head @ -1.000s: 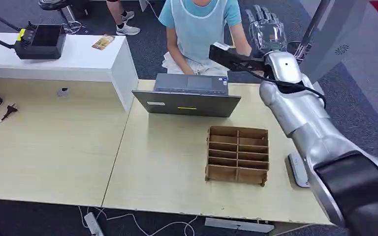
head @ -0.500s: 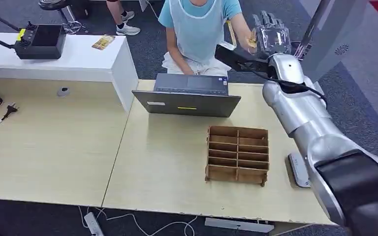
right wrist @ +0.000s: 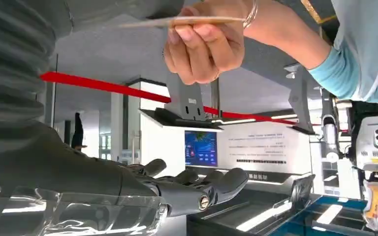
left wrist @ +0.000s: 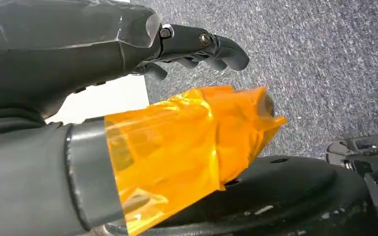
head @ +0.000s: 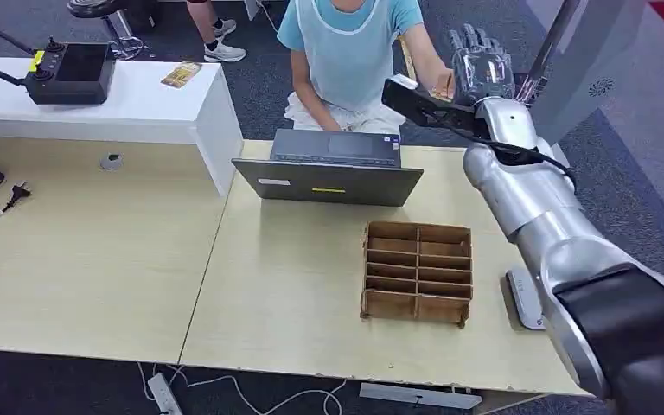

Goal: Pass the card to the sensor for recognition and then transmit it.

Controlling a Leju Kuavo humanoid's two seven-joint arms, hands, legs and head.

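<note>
No text, brand or number is legible. White board beside a blue screen: rows of dark print, too small to read. Laptop at the table's far edge: a yellow strip and a white sticker, both unreadable.

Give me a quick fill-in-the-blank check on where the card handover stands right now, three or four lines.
1. The card is held by the ____, not by the robot.
2. The right hand is raised past the far edge of the table, with its fingers ____.
3. The cardboard divider box sits on the table in front of the ____.
4. The left hand's thumb is wrapped in ____ film.

Missing words: person's hand; spread apart; laptop; orange
</note>
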